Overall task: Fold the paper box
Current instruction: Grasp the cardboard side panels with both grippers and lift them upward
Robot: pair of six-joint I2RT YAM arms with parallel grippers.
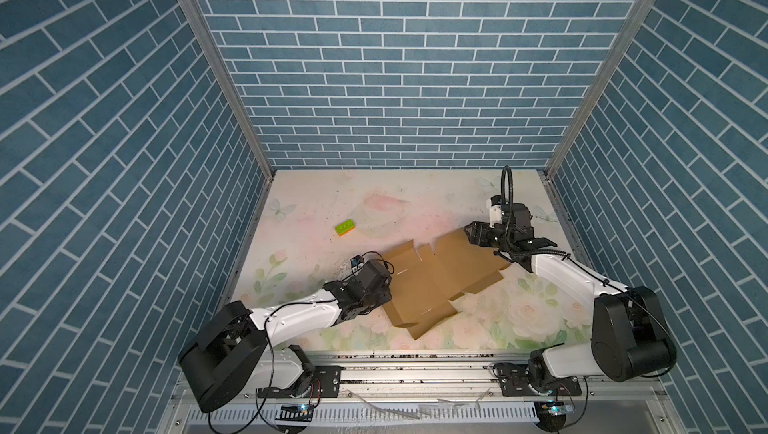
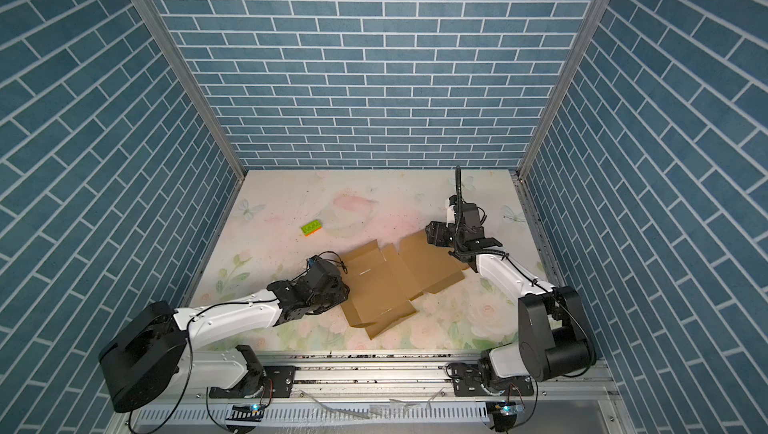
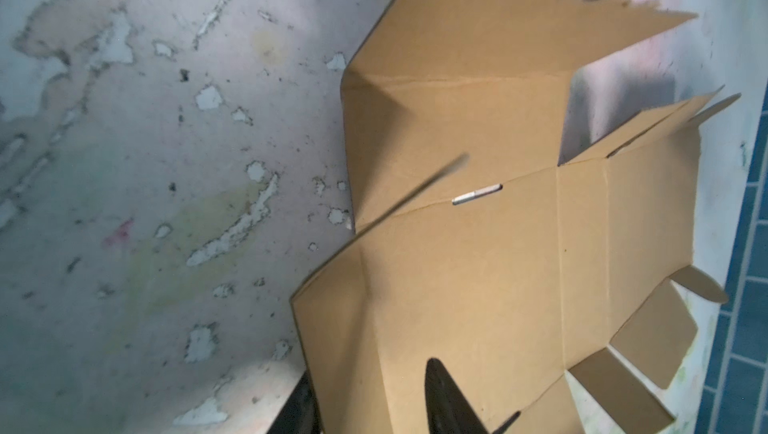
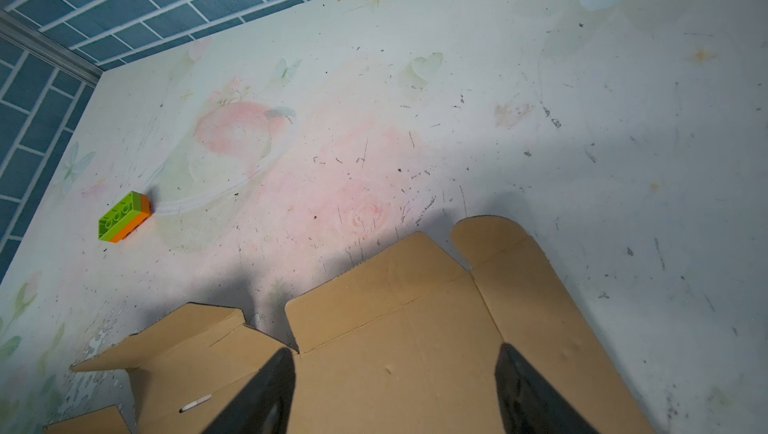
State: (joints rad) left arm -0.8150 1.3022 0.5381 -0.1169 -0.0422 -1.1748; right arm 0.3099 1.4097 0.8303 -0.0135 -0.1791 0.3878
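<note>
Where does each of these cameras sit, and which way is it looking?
Top views: twin cameras high over the front, looking down on the table, the paper box, the left arm and the right arm.
Left wrist: on the left arm, looking along the left gripper, which straddles the box's edge.
Right wrist: on the right arm, looking past the open right gripper across the box to the green brick.
Shared: every view shows the box.
</note>
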